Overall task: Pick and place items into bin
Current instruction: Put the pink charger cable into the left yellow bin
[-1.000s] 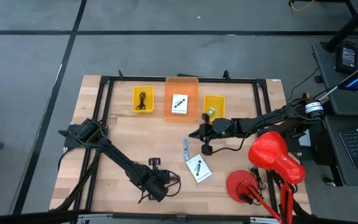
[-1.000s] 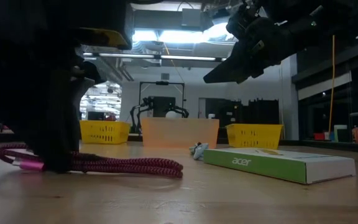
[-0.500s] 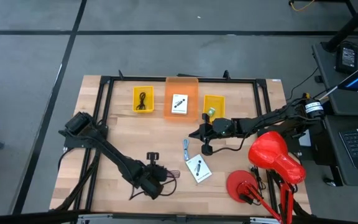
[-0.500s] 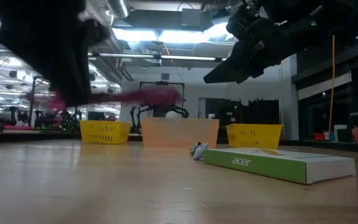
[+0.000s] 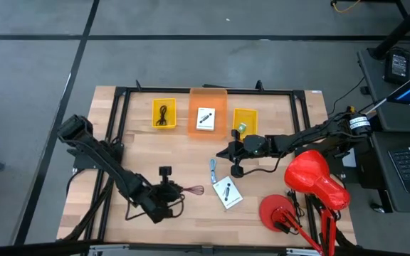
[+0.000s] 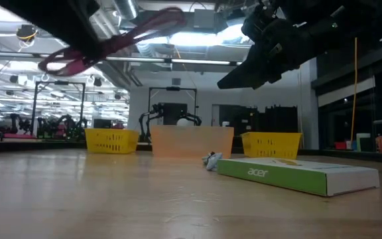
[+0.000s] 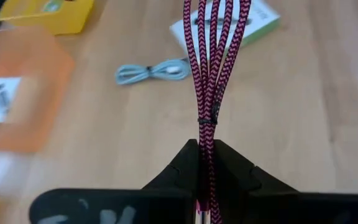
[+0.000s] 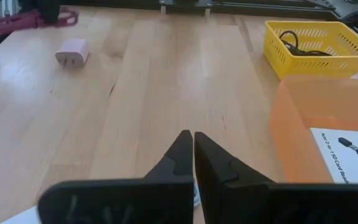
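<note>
Gripping the maroon cord [image 7: 211, 62], left fingers [image 7: 179, 165] hide its end; right fingers [image 8: 180, 155] clenched.

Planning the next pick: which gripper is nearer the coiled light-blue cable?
Right. The right gripper hangs just beside the light-blue cable; the left gripper, holding the maroon cord, is farther off.

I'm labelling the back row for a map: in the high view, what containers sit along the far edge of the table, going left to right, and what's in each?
Yellow bin holding a black cord → orange bin holding a white card → second yellow bin holding a small greenish item.
</note>
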